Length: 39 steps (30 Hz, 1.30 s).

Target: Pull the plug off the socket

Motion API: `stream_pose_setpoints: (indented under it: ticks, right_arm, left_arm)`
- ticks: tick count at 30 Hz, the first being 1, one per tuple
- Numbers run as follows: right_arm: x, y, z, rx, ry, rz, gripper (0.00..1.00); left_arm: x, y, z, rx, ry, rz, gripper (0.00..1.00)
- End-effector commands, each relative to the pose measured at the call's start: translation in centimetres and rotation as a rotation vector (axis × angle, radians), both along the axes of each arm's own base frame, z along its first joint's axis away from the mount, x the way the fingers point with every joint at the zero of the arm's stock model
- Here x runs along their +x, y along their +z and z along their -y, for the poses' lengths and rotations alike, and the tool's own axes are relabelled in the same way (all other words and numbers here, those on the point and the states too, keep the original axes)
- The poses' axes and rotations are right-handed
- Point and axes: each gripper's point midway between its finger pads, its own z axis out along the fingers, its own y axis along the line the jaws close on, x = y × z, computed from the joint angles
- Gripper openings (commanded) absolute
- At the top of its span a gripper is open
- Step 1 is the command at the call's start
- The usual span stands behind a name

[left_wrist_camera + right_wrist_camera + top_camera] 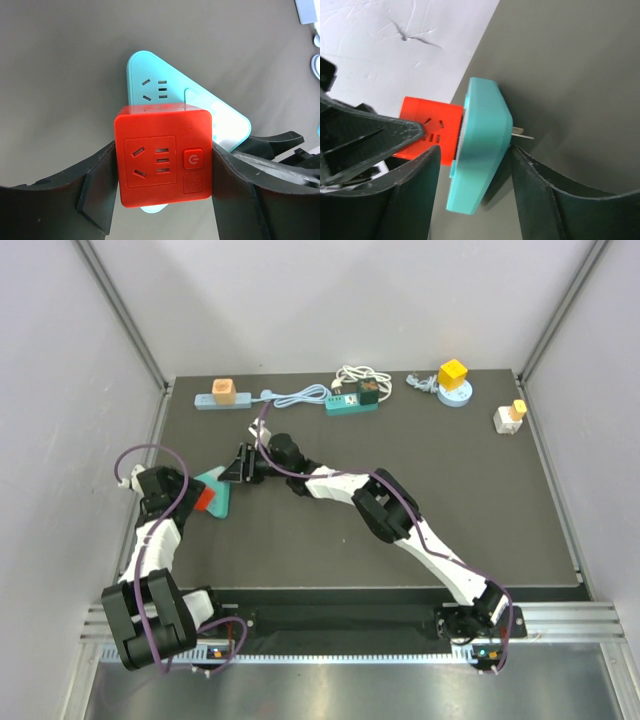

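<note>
Jaws of the left gripper (166,197) are clenched on the two flanks of a red plastic cube plug (162,155), whose socket face and power button face the wrist camera. Behind it, the cube is seated in a teal triangular plastic socket block (150,75). Jaws of the right gripper (475,160) straddle that teal block's edges; whether they press on it I cannot tell. The joined pair is at the nine o'clock side of the dark grey worktop (480,500). At twelve o'clock lies a green power strip (350,403) beside a coiled white cable (362,373).
</note>
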Motion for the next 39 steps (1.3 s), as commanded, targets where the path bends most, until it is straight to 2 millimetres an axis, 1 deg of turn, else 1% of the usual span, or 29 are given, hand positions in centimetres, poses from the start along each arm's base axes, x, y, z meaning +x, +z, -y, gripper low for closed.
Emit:
stream_pose_setpoints:
  ticks: [1, 2, 8, 10, 13, 16, 17, 19, 20, 21, 22, 25, 28, 29, 30, 31, 33, 35, 36, 37, 38, 39]
  right_arm:
    - [-2.0, -1.4, -2.2, -0.037, -0.004, 0.073, 0.55]
    - [-1.9, -1.7, -2.1, -0.055, -0.010, 0.072, 0.52]
    - [-1.9, -2.6, -2.1, -0.073, -0.021, 0.077, 0.49]
    - [-1.9, -2.6, -2.2, -0.072, -0.025, 0.081, 0.49]
    - [-2.0, -2.6, -2.3, -0.067, -0.027, 0.084, 0.45]
    - [-2.1, -2.4, -2.4, -0.063, -0.029, 0.087, 0.35]
    - [-2.0, -2.5, -2.4, -0.066, -0.030, 0.085, 0.28]
    - [-1.9, -2.5, -2.3, -0.071, -0.035, 0.087, 0.20]
    - [-1.8, -2.5, -2.3, -0.073, -0.038, 0.087, 0.12]
    - [-1.7, -2.4, -2.3, -0.072, -0.042, 0.086, 0.07]
    - [-1.5, -2.6, -2.2, -0.074, -0.045, 0.080, 0.00]
    - [-1.5, -2.8, -2.1, -0.078, -0.049, 0.071, 0.00]
    - [-0.9, -3.7, -1.8, -0.133, -0.079, 0.063, 0.00]
    - [-0.9, -5.0, -1.4, -0.185, -0.084, 0.042, 0.00]
    - [-0.2, -5.1, -1.2, -0.203, -0.108, 0.043, 0.00]
    - [0.3, -5.6, -0.8, -0.218, -0.124, 0.026, 0.00]
    - [0.7, -6.7, -0.2, -0.250, -0.149, -0.015, 0.00]
    - [1.1, -6.8, 0.3, -0.271, -0.172, -0.051, 0.00]
    - [1.5, -7.1, 0.7, -0.297, -0.208, -0.050, 0.00]
    - [1.5, -6.7, 0.8, -0.315, -0.215, -0.037, 0.00]
    - [1.6, -7.0, 0.9, -0.330, -0.223, -0.034, 0.00]
    - [1.6, -6.8, 0.9, -0.331, -0.224, -0.036, 0.00]
  left_arm:
    - [1.8, 2.8, 1.0, -0.031, -0.053, 0.127, 0.00]
    - [1.8, 2.9, 1.3, -0.039, -0.064, 0.130, 0.00]
    - [1.5, 2.9, 1.8, -0.054, -0.081, 0.134, 0.00]
    - [1.5, 3.1, 1.9, -0.057, -0.083, 0.140, 0.00]
    - [1.6, 3.3, 2.1, -0.071, -0.087, 0.146, 0.00]
    - [1.7, 3.4, 2.4, -0.090, -0.089, 0.152, 0.00]
    - [1.7, 3.4, 2.4, -0.094, -0.090, 0.154, 0.00]
    - [1.7, 3.6, 2.5, -0.100, -0.091, 0.161, 0.00]
    - [1.7, 3.6, 2.7, -0.104, -0.094, 0.158, 0.00]
    - [1.7, 3.6, 2.7, -0.106, -0.094, 0.159, 0.00]
    - [1.6, 3.6, 2.8, -0.109, -0.097, 0.158, 0.00]
    - [1.5, 3.9, 2.9, -0.113, -0.101, 0.160, 0.00]
    - [1.4, 4.4, 3.1, -0.113, -0.114, 0.164, 0.00]
    - [1.3, 4.8, 3.2, -0.107, -0.118, 0.174, 0.00]
    - [1.3, 5.0, 3.1, -0.103, -0.119, 0.176, 0.00]
    - [1.2, 5.2, 3.1, -0.097, -0.118, 0.178, 0.00]
    - [1.0, 5.6, 3.2, -0.091, -0.119, 0.183, 0.00]
    - [0.7, 6.1, 3.3, -0.091, -0.117, 0.198, 0.00]
    - [0.5, 5.9, 3.3, -0.096, -0.113, 0.199, 0.00]
    - [0.4, 6.1, 3.4, -0.102, -0.108, 0.207, 0.00]
    - [0.3, 6.4, 3.5, -0.101, -0.105, 0.216, 0.00]
    - [0.2, 6.7, 3.5, -0.105, -0.102, 0.220, 0.00]
